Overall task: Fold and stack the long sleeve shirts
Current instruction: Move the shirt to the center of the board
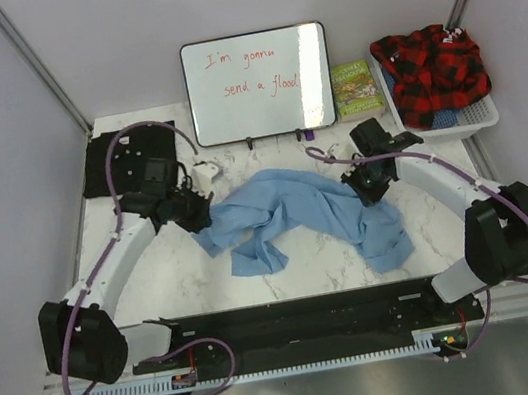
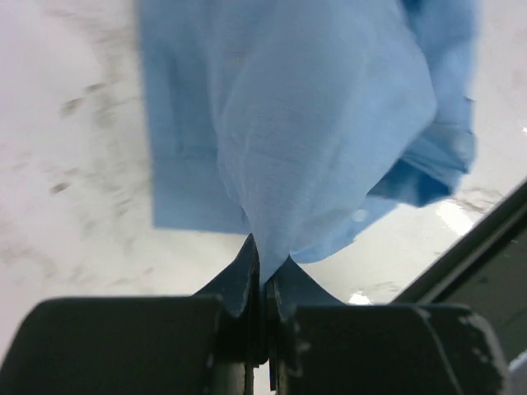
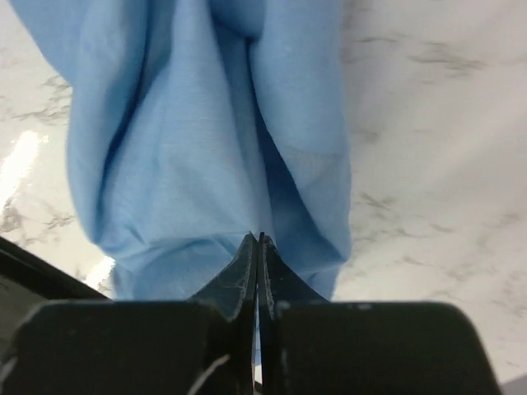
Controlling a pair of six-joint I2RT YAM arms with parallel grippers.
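Light blue shirt (image 1: pixel 297 214) lies crumpled across mid-frame in the top view, strung between the two claws. Left gripper (image 1: pixel 195 211) is pinched tight on a fold at the shirt's left end. Right gripper (image 1: pixel 370 183) is likewise clamped on cloth at the right end. Both wrist views show fabric tapering into closed jaws. Step in hand, as I read it: taking hold to spread the shirt flat before any fold. The next move likely calls for lifting and drawing the two holds apart evenly, so the cloth opens without slipping from the thin pinch. Black shirt (image 1: pixel 121 162), apparently folded flat, sits upper left. Surface: white marbled table (image 1: pixel 308 276), smooth, some glare. Whiteboard (image 1: pixel 258 84) stands at the back with a book (image 1: pixel 356 89) beside it. A white basket (image 1: pixel 482 115) holding a red plaid garment (image 1: pixel 431 73) sits upper right. Walls are plain grey.
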